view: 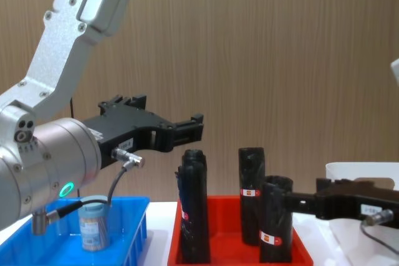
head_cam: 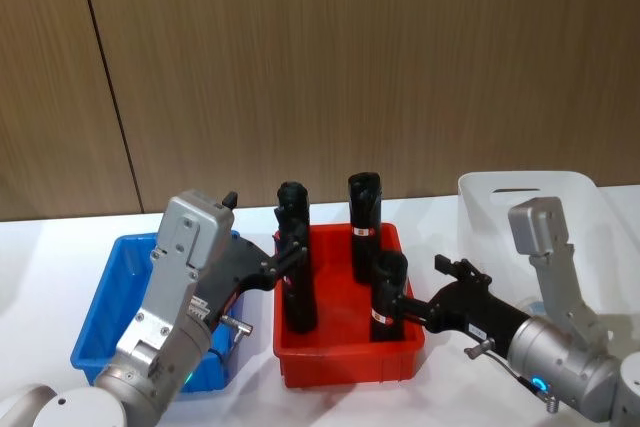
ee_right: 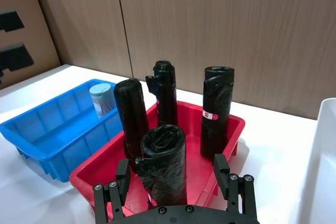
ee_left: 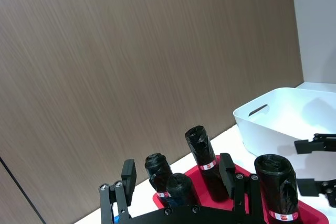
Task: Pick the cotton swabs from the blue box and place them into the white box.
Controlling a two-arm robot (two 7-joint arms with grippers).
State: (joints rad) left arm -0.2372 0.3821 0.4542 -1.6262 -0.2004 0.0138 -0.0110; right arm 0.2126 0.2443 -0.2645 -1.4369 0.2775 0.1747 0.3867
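**Three bins in a row on the table**

The blue box (head_cam: 118, 277) sits at the robot's left, the red tray (head_cam: 345, 367) in the middle just beside it, and the white box (head_cam: 500, 192) at the right, apart from the tray. One jar of cotton swabs (view: 94, 223) stands upright in the blue box. Four black rolls (head_cam: 364, 212) stand upright in the tray, two toward the back wall and two nearer the robot. The left gripper (view: 187, 130) hangs above the tray's left side, over the rolls there. The right gripper (view: 298, 200) reaches in low from the right, at the front right roll (view: 275, 218).
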